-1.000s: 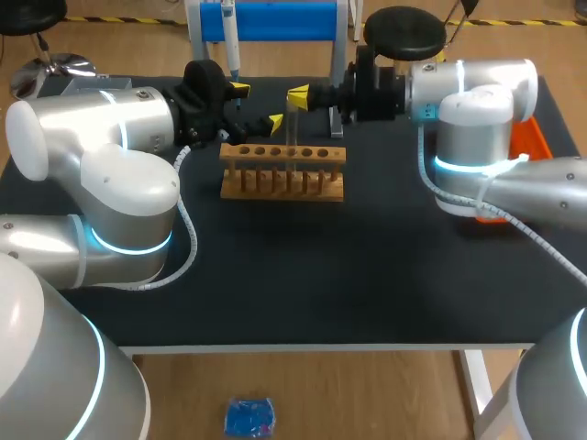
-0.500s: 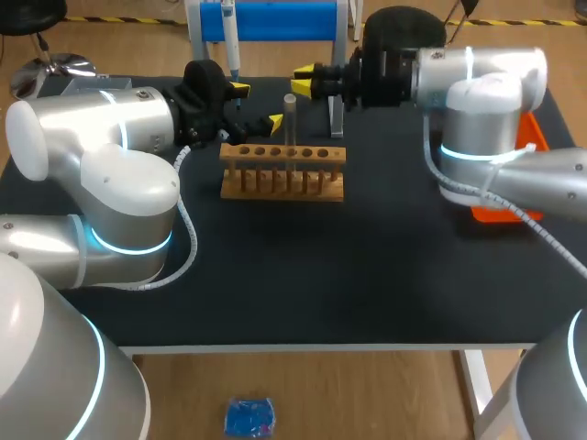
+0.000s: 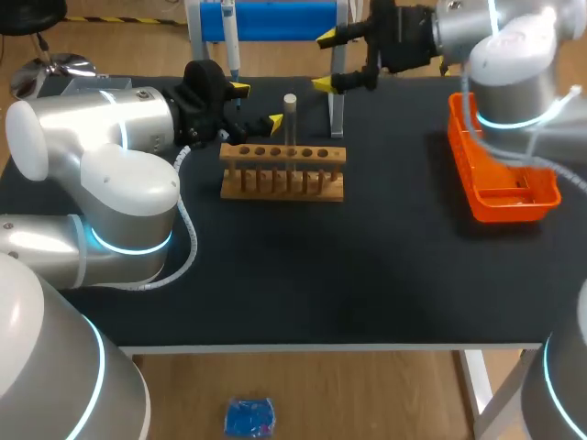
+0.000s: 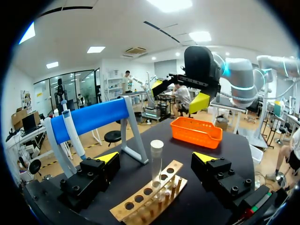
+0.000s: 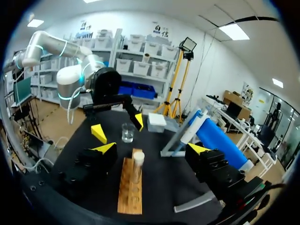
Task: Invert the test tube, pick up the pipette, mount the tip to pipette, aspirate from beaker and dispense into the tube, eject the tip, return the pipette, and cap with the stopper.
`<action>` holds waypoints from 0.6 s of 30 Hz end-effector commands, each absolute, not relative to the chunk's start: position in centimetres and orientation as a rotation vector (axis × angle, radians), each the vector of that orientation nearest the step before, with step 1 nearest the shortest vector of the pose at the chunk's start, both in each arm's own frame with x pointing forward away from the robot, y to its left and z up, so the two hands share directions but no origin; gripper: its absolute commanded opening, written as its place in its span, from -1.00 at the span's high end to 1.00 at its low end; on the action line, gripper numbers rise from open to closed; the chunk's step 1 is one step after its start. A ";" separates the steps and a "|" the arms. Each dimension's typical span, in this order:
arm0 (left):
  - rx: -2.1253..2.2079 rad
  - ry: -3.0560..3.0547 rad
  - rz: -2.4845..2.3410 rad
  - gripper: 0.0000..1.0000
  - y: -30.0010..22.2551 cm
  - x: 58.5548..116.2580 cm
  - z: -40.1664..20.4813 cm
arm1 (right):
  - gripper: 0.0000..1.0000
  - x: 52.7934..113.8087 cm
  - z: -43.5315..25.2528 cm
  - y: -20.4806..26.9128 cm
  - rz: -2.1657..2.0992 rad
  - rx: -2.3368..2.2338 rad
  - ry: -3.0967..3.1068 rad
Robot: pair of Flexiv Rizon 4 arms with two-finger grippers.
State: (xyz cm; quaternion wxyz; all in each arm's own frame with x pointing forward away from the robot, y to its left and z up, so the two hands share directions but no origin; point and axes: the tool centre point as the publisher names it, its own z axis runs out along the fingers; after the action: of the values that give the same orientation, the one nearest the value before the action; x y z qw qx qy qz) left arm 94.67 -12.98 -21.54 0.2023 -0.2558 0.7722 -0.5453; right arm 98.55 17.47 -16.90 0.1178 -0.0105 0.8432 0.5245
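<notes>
A clear test tube [image 3: 290,121] stands upright in the wooden rack [image 3: 282,172], its pale top end up and nothing touching it. My left gripper [image 3: 255,105] is open just left of the tube. In the left wrist view the tube [image 4: 156,164] rises from the rack [image 4: 140,202] ahead of that gripper [image 4: 156,157], between its spread fingers. My right gripper [image 3: 327,61] hangs open, above and behind the rack, clear of the tube [image 5: 138,168]. The pipette [image 3: 231,41] hangs on the blue stand [image 3: 275,20]. A glass beaker [image 5: 127,132] sits beyond the rack [image 5: 130,190].
An orange tray [image 3: 500,176] lies at the right of the table. The stand's leg [image 3: 337,103] rises just behind the rack. A white box [image 5: 156,122] sits near the beaker. The black tabletop in front of the rack is bare.
My right gripper opened and let go of the test tube, then drew back and up. The tube stays standing in the rack. The left arm has not moved.
</notes>
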 end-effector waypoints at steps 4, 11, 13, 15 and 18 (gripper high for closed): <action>-0.714 2.159 -1.520 -1.00 -13.0 94.7 -21.5 | -1.00 96.8 -17.0 14.5 1.331 -0.022 2.556; -0.714 2.159 -1.520 -1.00 -13.0 94.7 -21.5 | -1.00 96.4 -17.7 13.9 1.343 0.010 2.550; -0.714 2.159 -1.520 -1.00 -13.0 94.7 -21.5 | -1.00 96.4 -17.7 13.9 1.343 0.010 2.550; -0.714 2.159 -1.520 -1.00 -13.0 94.7 -21.5 | -1.00 96.4 -17.7 13.9 1.343 0.010 2.550; -0.714 2.159 -1.520 -1.00 -13.0 94.7 -21.5 | -1.00 96.4 -17.7 13.9 1.343 0.010 2.550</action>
State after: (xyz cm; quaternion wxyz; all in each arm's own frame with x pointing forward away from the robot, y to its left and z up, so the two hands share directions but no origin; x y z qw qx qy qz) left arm 94.67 -12.98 -21.53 0.2023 -0.2558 0.7722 -0.5453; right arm 96.47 14.00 -17.72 0.1301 0.0037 0.8772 0.4621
